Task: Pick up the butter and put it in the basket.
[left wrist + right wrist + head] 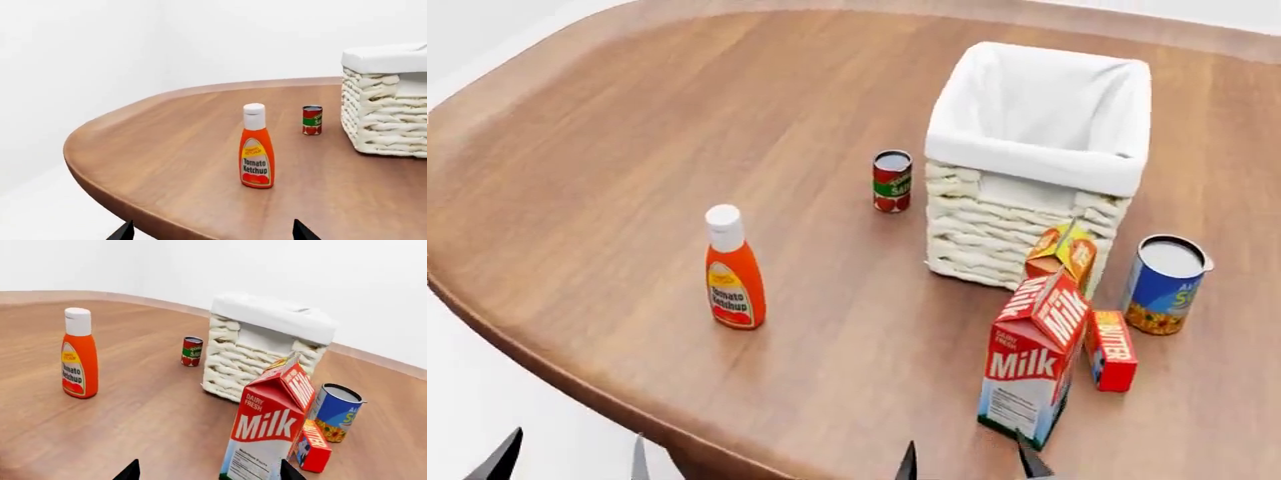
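The butter [1110,349] stood on the wooden desk [627,150] at the near right, a slim red box just right of the milk carton [1030,360] and close enough that touching could not be ruled out. In the right wrist view the butter [312,445] peeked out from behind the milk carton [267,432]. Farther back sat the basket [1014,225], its white liner folded over the rim. A small orange juice carton [1062,255] stood against the basket's near wall, between it and the milk. A blue can [1164,283] stood right of the juice, beyond the butter. A small red can [892,181] stood just left of the basket, and a ketchup bottle [734,270] stood upright well to the left, apart from everything else.

Both grippers hung at the near edge of the desk, holding nothing. The left gripper [567,455] showed two dark tips set wide apart; the right gripper [968,462] likewise had its jaws spread. Neither touched any object, and the butter lay beyond and right of the right gripper.
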